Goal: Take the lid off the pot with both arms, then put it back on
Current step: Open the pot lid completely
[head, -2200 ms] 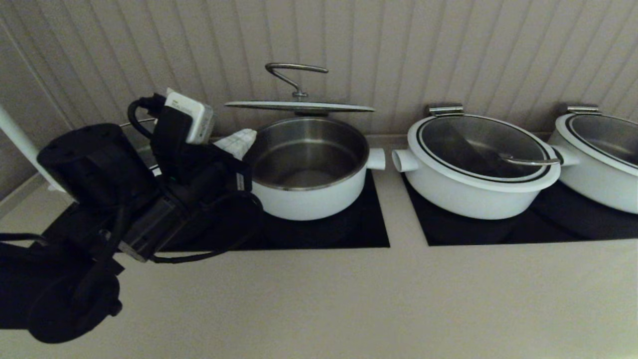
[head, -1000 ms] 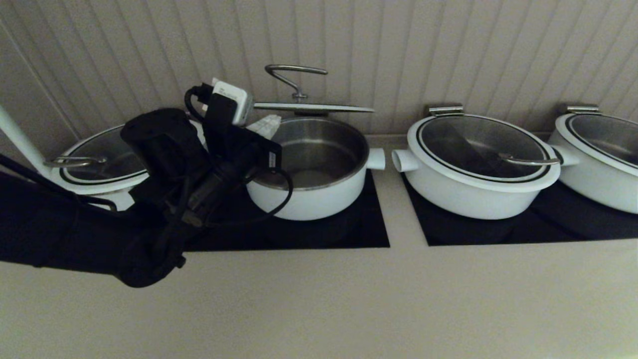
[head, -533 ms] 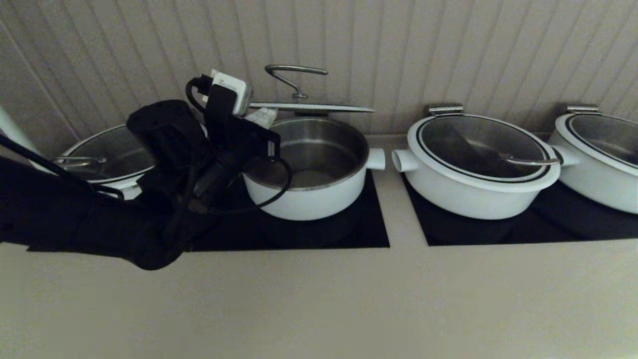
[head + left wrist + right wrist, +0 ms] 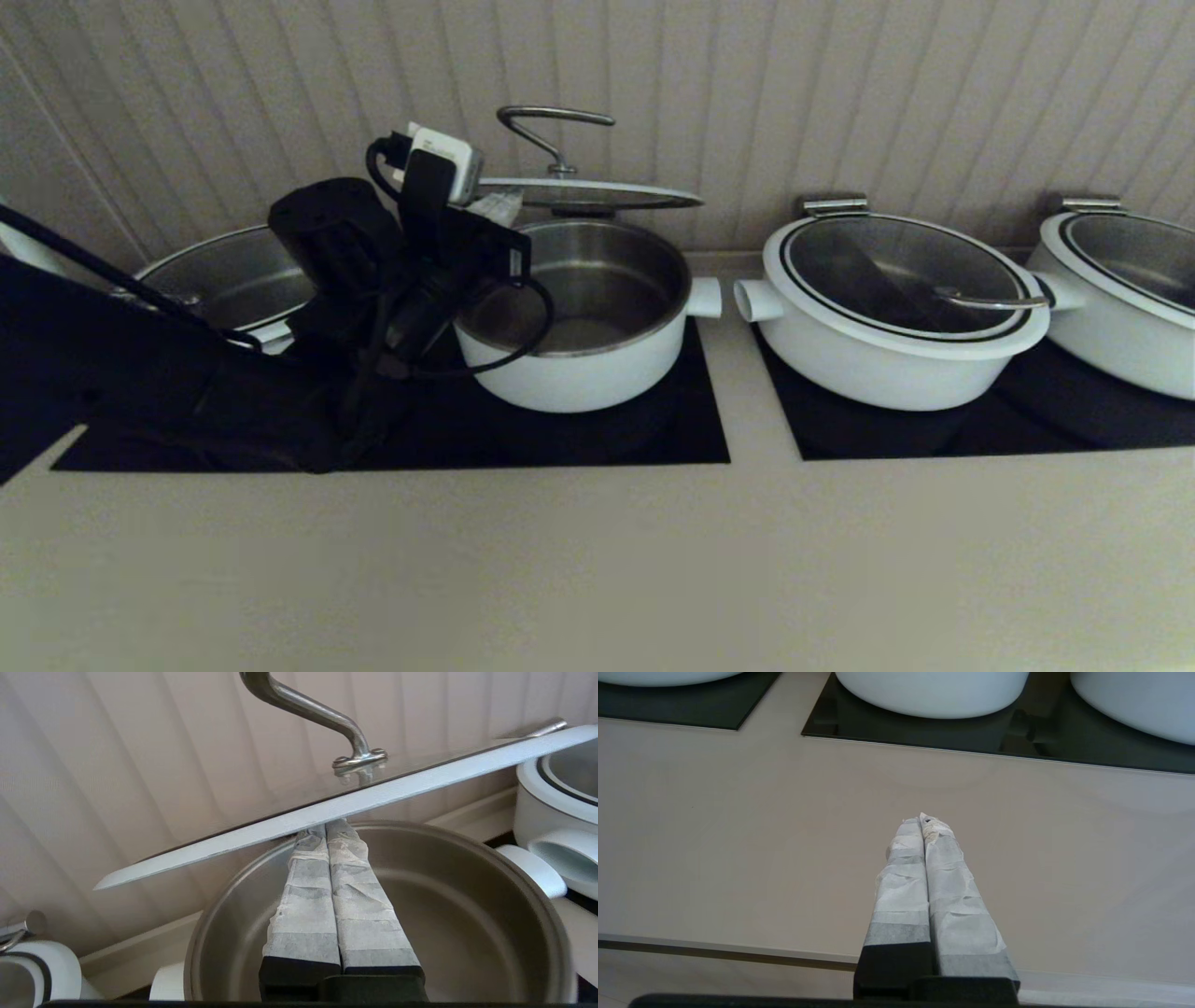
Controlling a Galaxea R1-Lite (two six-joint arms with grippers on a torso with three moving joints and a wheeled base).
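Item 1, nearest: right gripper [image 4: 924, 819]. Tape-wrapped fingers pressed together, holding nothing. Poised above the bare beige counter [image 4: 738, 835] in front of the black hob panels [image 4: 924, 728], well apart from the work; not seen in the head view.

Item 2: left gripper [image 4: 326, 833]. Taped fingers likewise closed flat against each other, with nothing between them. The tips reach in over the pot's near rim and sit against the underside of the lid's edge, apparently propping it, not clamping it. Black arm and loose cables cross the left side of the hob.

Item 3: the pot [image 4: 574, 359]. White, deep, with a steel interior that is open and empty, short side stubs. Stands on the left hob panel. Judged heavy and stable; unlikely to shift.

Item 4: the lid [image 4: 588, 193]. Raised above the pot's back rim, slightly tilted, its rear seemingly carried by a hinge or bracket near the wall; the curved steel handle [image 4: 308, 711] stands on top. Glass with a white rim: judged stiff, fairly heavy, smooth and breakable, inclined to slide on taped fingers. The surest hold is probably the steel bar, or the rim pinched from both sides.

Item 5, farthest: neighbouring wider pots [image 4: 896, 308], lidded, to the right; ribbed wall [image 4: 840, 93] behind.
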